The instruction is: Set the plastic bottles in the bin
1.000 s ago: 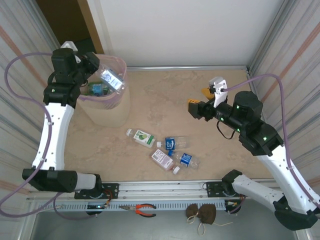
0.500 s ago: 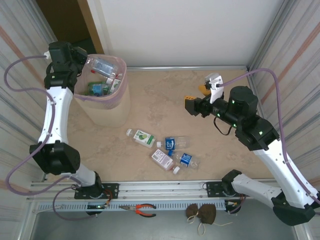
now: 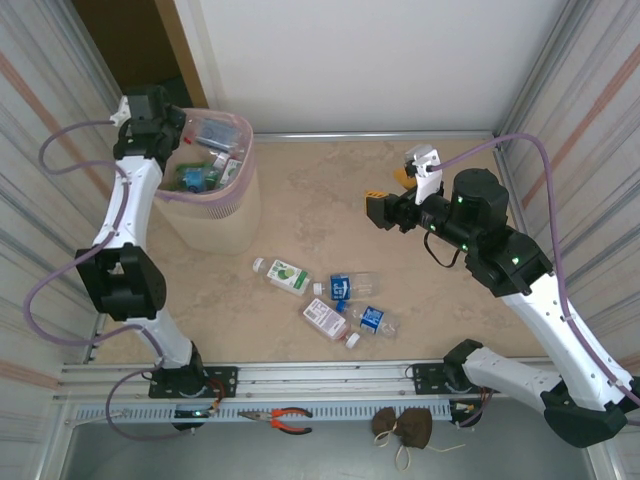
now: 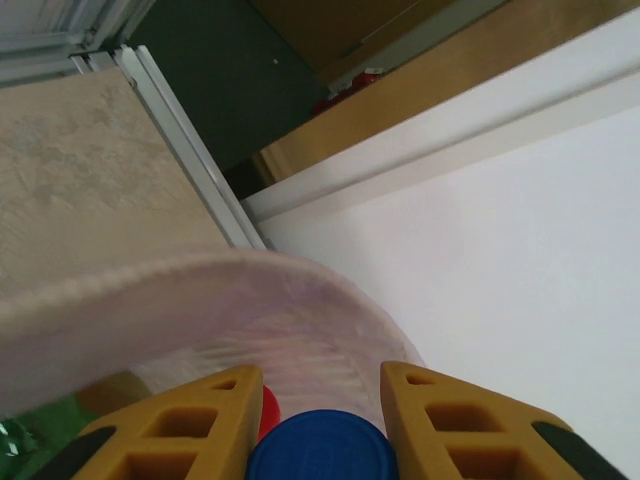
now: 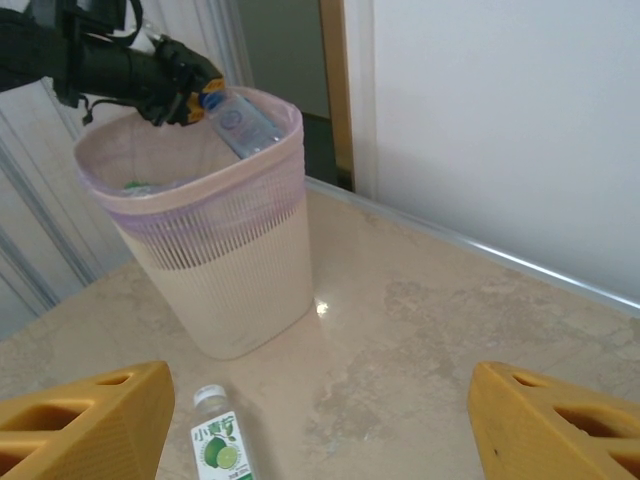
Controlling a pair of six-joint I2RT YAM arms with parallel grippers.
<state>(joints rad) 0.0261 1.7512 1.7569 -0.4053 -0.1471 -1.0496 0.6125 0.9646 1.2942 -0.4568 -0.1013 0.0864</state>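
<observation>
Now: left jaws clamped on blue-capped bottle (image 5: pixel 243 122) above bin (image 5: pixel 230 260); let go squarely over opening; right jaws wide, empty.

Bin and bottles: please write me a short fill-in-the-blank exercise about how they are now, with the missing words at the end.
1. The left gripper holds a bottle by its ____ cap over the bin.
2. Counting the green-label bottle, ____ bottles lie on the table.
3. The right gripper is ____ and holds nothing.

Missing words: blue; four; open.
</observation>
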